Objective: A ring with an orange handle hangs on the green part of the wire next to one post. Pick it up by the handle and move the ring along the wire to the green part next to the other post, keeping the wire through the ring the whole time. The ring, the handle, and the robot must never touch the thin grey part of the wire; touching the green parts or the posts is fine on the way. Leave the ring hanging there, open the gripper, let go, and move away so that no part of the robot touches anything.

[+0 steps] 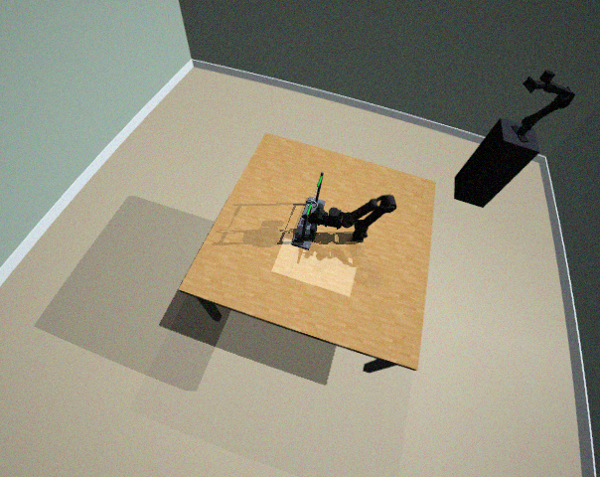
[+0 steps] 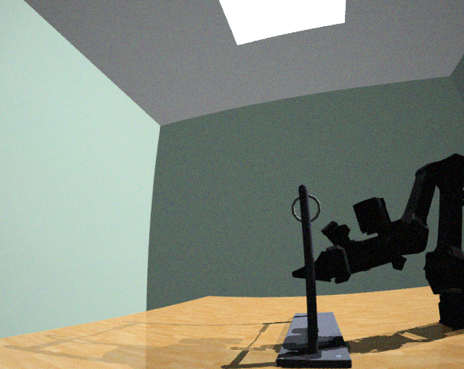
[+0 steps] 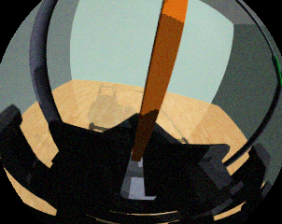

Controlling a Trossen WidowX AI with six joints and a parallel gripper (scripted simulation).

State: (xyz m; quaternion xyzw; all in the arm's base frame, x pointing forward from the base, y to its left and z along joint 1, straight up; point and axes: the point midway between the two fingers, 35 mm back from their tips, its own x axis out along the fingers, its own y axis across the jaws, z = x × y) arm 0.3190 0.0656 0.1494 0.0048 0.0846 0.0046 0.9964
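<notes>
A thin grey ring (image 2: 319,207) (image 3: 36,69) sits behind the top of the near dark post (image 2: 310,277) of the wire stand. Its orange handle (image 3: 162,69) runs up from between my fingers in the wrist view. My gripper (image 3: 141,118) (image 2: 297,273) (image 1: 312,213) is shut on the lower end of that handle, level with the post's middle. In the exterior view the post hides the handle. A green part of the wire (image 1: 319,180) shows at the far post, and another green part (image 1: 308,209) shows beside my gripper. The thin grey wire is too small to make out.
The stand's dark base plate (image 2: 332,353) (image 1: 301,240) lies on the wooden table (image 1: 392,308). My arm's base (image 2: 455,305) (image 1: 359,234) stands to the right of it. A black pedestal (image 1: 490,164) with a second arm stands on the floor, far right.
</notes>
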